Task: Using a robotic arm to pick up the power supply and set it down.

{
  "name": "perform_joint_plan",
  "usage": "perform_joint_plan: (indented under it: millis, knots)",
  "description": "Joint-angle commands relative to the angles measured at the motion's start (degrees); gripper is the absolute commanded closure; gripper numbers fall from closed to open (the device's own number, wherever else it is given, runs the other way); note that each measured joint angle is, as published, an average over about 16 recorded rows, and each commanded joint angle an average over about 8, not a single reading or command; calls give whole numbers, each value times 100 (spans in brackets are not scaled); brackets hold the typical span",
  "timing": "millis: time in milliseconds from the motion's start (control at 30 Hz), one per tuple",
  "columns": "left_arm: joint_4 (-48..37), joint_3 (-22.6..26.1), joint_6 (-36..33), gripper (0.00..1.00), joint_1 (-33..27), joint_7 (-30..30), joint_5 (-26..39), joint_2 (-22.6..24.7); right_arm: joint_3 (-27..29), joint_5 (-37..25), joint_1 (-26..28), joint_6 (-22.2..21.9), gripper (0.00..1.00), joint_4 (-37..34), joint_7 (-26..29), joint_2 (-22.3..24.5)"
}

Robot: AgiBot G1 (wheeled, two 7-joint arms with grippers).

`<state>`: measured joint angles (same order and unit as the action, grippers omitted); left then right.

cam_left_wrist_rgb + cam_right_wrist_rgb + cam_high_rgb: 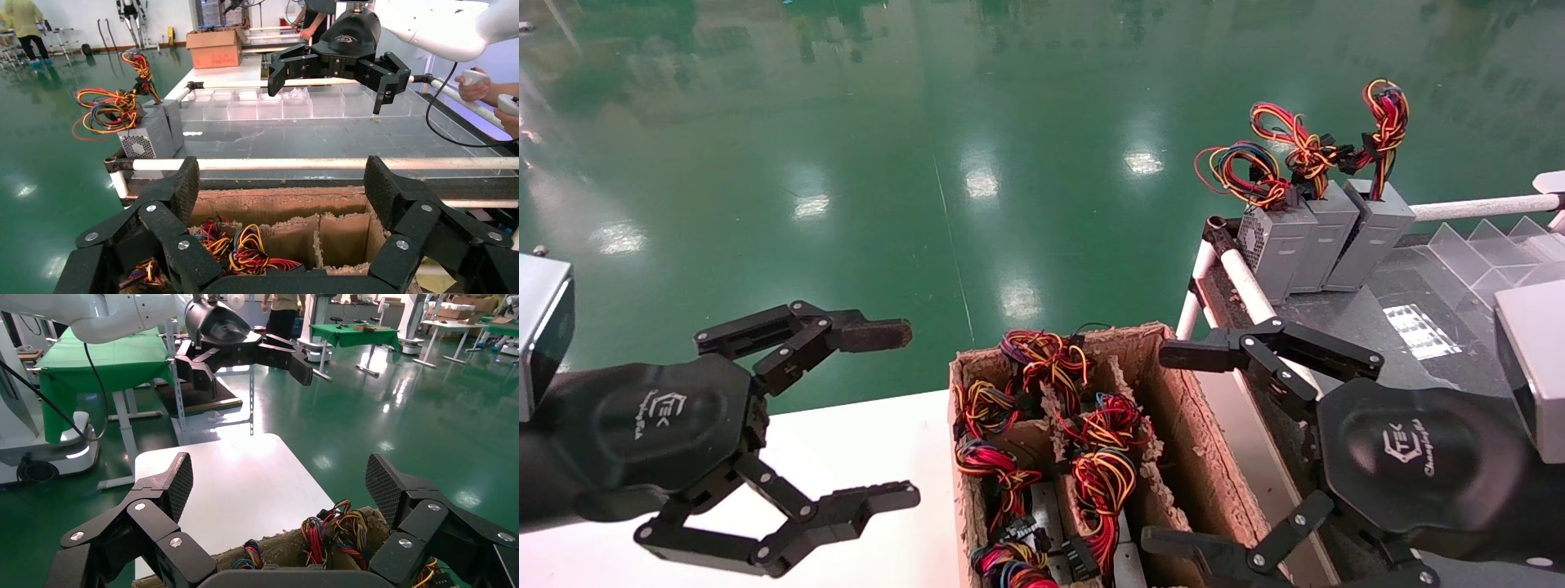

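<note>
- Head view: the left hand hangs wide open and empty over the edge of a white tabletop, with glossy green floor beyond it. The right hand is also spread wide, holding nothing, beside a cardboard box that sits between the two hands. The supplies lie in the box's compartments, wire bundles up. Past the right hand, three grey boxes stand in a tight row on a dark glossy work surface edged by a white rail.
- Left wrist view: the left hand's fingers frame the box's far wall; beyond lie the rail, the wet-looking surface with clear dividers, and the right hand above it. People and a carton stand far off.
- Right wrist view: the right hand's fingers frame the white tabletop; the left hand hangs above it. Green-draped tables stand around the green floor.
</note>
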<state>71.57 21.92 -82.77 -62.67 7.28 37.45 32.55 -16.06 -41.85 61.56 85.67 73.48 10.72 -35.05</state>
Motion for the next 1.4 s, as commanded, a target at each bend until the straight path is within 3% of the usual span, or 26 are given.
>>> perform_joint_plan:
  millis: [33,1400]
  knots:
    - [0,0,0,100,0,0,0,0,0,0,0,0,0,0,0,0]
    - [0,0,0,98,0,0,0,0,0,0,0,0,0,0,0,0]
